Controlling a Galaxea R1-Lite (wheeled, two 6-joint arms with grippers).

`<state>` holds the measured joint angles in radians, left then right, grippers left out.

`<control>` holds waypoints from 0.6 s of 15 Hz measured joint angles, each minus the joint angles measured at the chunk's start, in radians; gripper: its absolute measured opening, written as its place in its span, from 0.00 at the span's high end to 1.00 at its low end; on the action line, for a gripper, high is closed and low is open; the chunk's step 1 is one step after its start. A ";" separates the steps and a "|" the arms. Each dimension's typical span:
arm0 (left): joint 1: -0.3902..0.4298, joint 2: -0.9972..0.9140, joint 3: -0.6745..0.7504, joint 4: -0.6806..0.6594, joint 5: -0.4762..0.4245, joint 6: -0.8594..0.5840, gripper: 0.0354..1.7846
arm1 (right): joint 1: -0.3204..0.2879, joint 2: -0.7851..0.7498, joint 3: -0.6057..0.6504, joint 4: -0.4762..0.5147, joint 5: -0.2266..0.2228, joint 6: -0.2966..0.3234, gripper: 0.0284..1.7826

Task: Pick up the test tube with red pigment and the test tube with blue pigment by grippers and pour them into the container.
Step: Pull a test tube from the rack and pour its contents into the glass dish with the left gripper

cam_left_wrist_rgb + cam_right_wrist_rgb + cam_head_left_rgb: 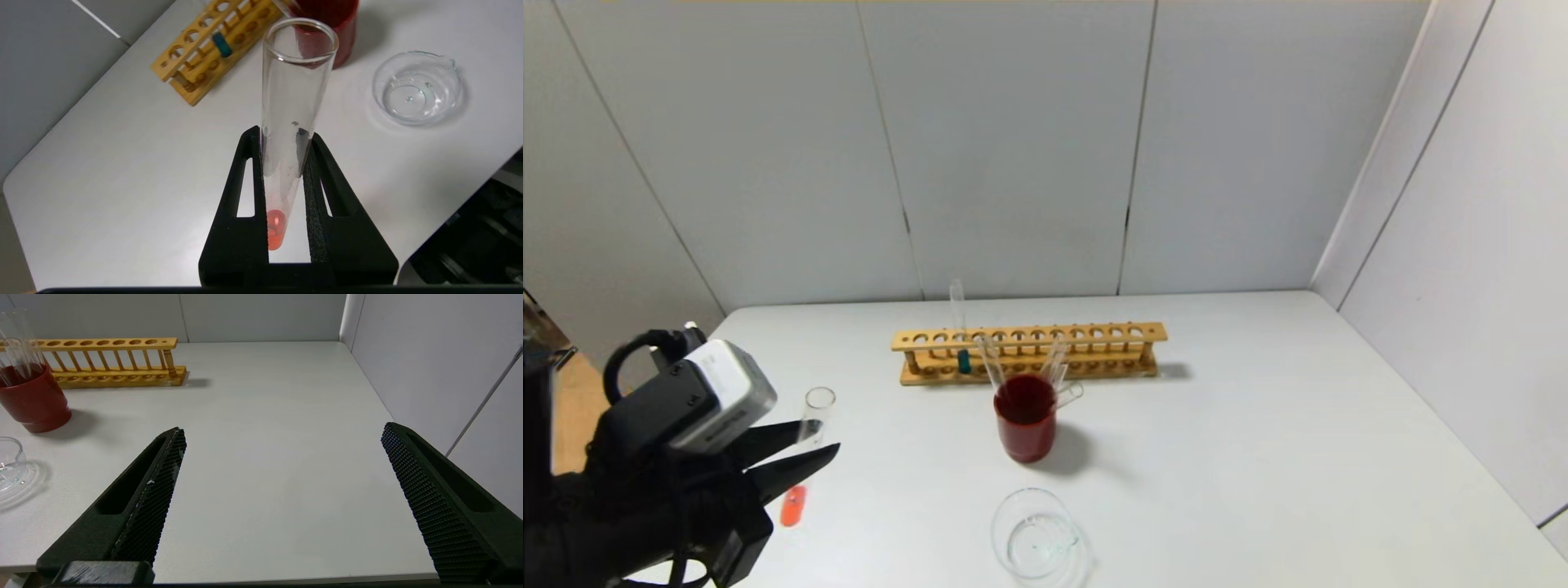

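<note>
Glass, near upright with its open mouth up and orange-red liquid at the round bottom, the test tube with red pigment stands clamped between the left gripper above the tabletop. Right gripper gapes wide, holding nothing.

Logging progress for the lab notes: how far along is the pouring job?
Done: red tube lifted, clamped upright in the left tool. In hand: carrying it; the container holds no pigment. Left: both pours; blue tube sits in the rack; right tool open, idle.
</note>
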<state>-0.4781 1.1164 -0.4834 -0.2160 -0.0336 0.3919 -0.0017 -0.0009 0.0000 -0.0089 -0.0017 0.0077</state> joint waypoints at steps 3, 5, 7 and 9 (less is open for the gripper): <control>-0.087 0.091 -0.022 -0.003 0.097 0.098 0.84 | 0.000 0.000 0.000 0.000 0.000 0.000 0.02; -0.154 0.150 -0.045 -0.005 0.179 0.121 0.84 | 0.000 0.000 0.000 0.000 0.000 0.000 0.02; -0.229 0.210 -0.066 -0.007 0.256 0.124 0.84 | 0.000 0.000 0.000 0.000 0.000 0.000 0.02; -0.297 0.269 -0.083 -0.005 0.332 0.137 0.84 | 0.000 0.000 0.000 0.000 0.000 0.000 0.02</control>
<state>-0.7753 1.3855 -0.5662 -0.2213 0.2983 0.5285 -0.0017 -0.0009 0.0000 -0.0089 -0.0013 0.0077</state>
